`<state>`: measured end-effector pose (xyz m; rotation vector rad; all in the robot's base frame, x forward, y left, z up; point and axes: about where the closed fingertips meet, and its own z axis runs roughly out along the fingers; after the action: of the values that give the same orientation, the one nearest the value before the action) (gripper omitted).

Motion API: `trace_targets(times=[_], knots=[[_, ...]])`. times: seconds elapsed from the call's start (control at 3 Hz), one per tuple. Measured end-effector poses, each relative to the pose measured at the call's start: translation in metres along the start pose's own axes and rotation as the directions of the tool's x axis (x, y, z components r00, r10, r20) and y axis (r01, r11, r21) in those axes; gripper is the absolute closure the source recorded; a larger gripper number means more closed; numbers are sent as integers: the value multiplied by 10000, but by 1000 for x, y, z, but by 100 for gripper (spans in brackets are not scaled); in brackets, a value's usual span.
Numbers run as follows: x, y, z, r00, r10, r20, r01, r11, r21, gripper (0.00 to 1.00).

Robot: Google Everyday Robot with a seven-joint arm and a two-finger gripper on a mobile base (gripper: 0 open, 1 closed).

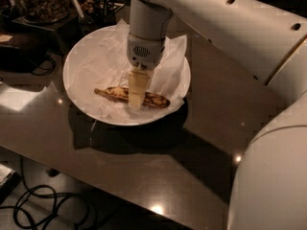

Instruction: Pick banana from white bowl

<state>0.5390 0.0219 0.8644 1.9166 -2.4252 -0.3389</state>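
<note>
The white bowl (pixel 81 61) sits on the dark table, lined with crinkled white paper. The banana (pixel 156 100), yellow with brown-black blotches, lies flat across the bowl's near half, stem to the left. My gripper (pixel 135 98) points straight down from the wrist and reaches the banana's middle, covering that part of it. The banana still rests on the paper.
Dark containers of nuts (pixel 41 1) stand behind the bowl at the top left. A dark object with a cable (pixel 21 56) lies left of the bowl. Black cables (pixel 33 207) lie on the floor below the table's front edge. My arm fills the right side.
</note>
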Motion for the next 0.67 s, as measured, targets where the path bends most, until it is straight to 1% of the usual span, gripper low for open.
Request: trace_targets(times=[0.33, 0.67], knots=[[-1, -3, 5, 9999, 17, -124, -17, 10000, 14, 38], [3, -13, 8, 9994, 185, -308, -173, 9992, 359, 57]])
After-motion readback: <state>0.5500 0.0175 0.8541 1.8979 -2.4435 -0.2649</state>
